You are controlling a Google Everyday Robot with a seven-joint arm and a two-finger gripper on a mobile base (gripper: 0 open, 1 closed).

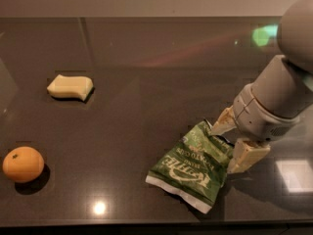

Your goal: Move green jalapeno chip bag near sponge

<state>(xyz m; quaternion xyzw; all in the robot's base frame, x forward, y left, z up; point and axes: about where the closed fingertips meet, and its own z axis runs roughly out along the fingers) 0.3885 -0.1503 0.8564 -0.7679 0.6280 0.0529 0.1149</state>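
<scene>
The green jalapeno chip bag (193,166) lies flat on the dark table, front right of centre, white lettering up. My gripper (230,142) is at the bag's right edge, low over the table. Its two pale fingers are spread, one finger (222,123) at the bag's upper right corner and the other (246,155) beside its right side. They straddle the bag's edge and are closing on it. The pale yellow sponge (70,87) lies far to the left, well apart from the bag.
A round orange fruit (22,164) sits at the front left. The dark glossy table (156,72) reflects ceiling lights. My grey arm (286,82) fills the right side.
</scene>
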